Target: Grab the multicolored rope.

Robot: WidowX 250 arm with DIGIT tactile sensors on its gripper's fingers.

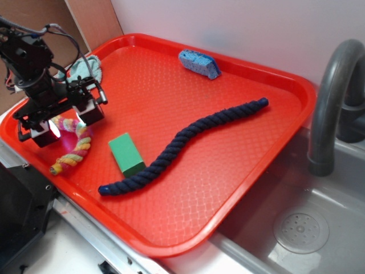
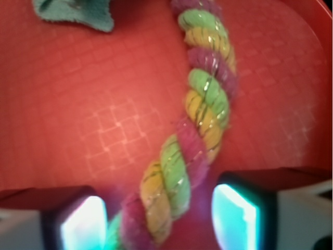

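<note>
Closest to my wrist lens, the multicolored rope (image 2: 195,140) runs up the middle of the view, its pink, yellow and pale-green strands twisted thick and threaded with a fine shiny filament. My two fingers (image 2: 237,219) stand on either side of its near end, spread apart, with the rope passing between them; whether the pads touch it I cannot tell. Light glows off the inner faces of both fingers.

From the exterior view, my end effector (image 1: 64,121) sits low over the left part of the red tray (image 1: 228,188), right above the upper bend of the multicolored rope (image 1: 74,153), which curls down toward the tray's near-left edge. A pale teal cloth (image 1: 90,67) lies bunched just behind my arm, near the tray's left rim; its corner also shows at the top of the wrist view (image 2: 78,13).

Just to the right of the rope lies a green block (image 1: 126,153), apart from it. Beside the block, the long navy rope (image 1: 182,145) snakes diagonally across the tray's middle. A blue sponge (image 1: 198,63) rests near the far rim. The tray overhangs a grey sink (image 1: 302,228) with a dark curved faucet (image 1: 333,97).
</note>
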